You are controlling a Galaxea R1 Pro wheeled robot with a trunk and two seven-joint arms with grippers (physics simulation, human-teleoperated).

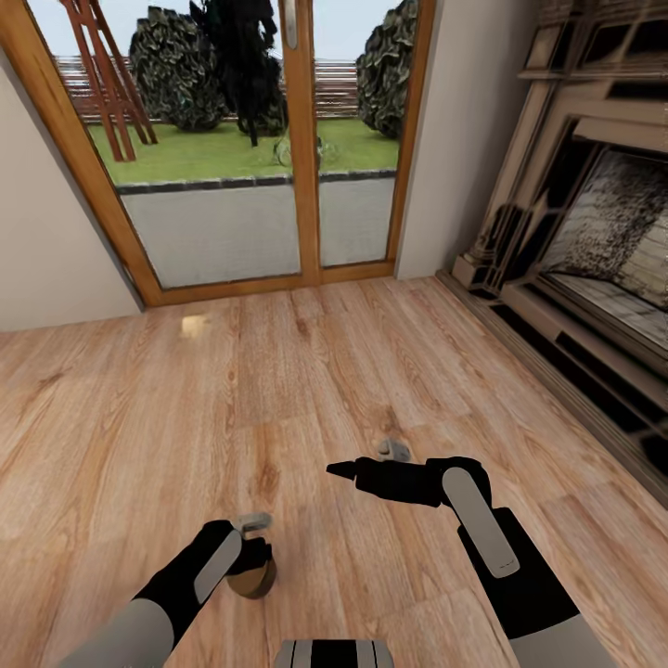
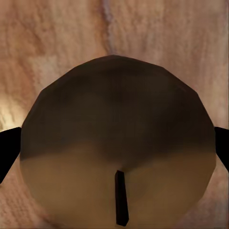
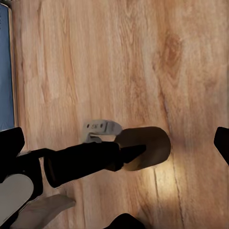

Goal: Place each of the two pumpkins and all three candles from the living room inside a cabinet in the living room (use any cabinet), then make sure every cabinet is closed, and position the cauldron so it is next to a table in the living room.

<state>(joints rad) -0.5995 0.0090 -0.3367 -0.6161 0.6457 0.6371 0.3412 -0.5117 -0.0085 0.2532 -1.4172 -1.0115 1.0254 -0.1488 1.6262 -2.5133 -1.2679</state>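
Note:
A short candle (image 1: pixel 252 583) with a brown-beige body is clamped in my left gripper (image 1: pixel 252 562), low over the wood floor near the bottom of the head view. Seen from the left wrist, the candle's round top (image 2: pixel 117 138) with its dark wick lies between two black fingertips (image 2: pixel 7 150), one at each side edge. My right gripper (image 1: pixel 345 470) points left above the floor, a little beyond and right of the candle, and holds nothing. Its fingers (image 3: pixel 9 143) stand wide apart at the edges of the right wrist view, where the candle (image 3: pixel 150 145) also shows.
Light plank floor (image 1: pixel 278 371) stretches ahead to glazed wooden doors (image 1: pixel 297 139) with a garden behind. An ornate beige-and-black fireplace surround (image 1: pixel 594 232) runs along the right side. A beige wall (image 1: pixel 46 260) closes the left.

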